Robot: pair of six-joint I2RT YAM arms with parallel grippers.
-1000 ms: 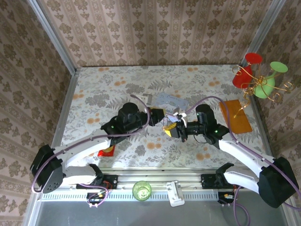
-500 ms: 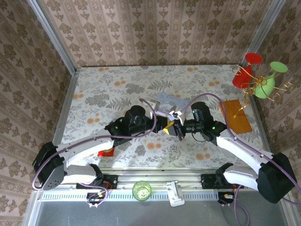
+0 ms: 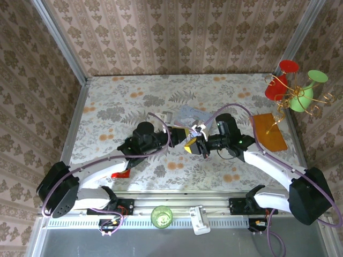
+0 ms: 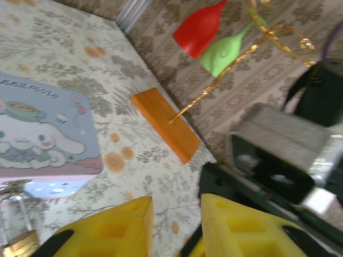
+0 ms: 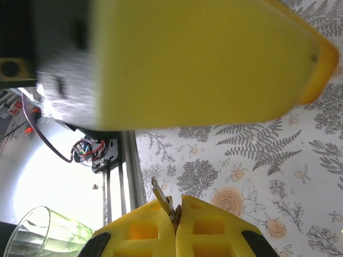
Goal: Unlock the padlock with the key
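floral table (image 3: 107, 101): pale blue cartoon tin (image 4: 37, 134) lying flat mid-table, orange block (image 3: 269, 131) far right carrying gold wire stand (image 3: 293, 100) with red cup (image 3: 288, 67) and green cup (image 3: 303, 99); green glass (image 3: 161, 216) on near rail, red-gold packet (image 3: 123, 172) front left

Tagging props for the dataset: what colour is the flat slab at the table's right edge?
The slab is orange; left wrist view shows it best.

Top external looks steeply down from the near side, with the orange board (image 3: 265, 136) at far right. Left wrist, low and close, faces that same board; right wrist, tight over the right gripper (image 5: 176, 211), faces away from it.
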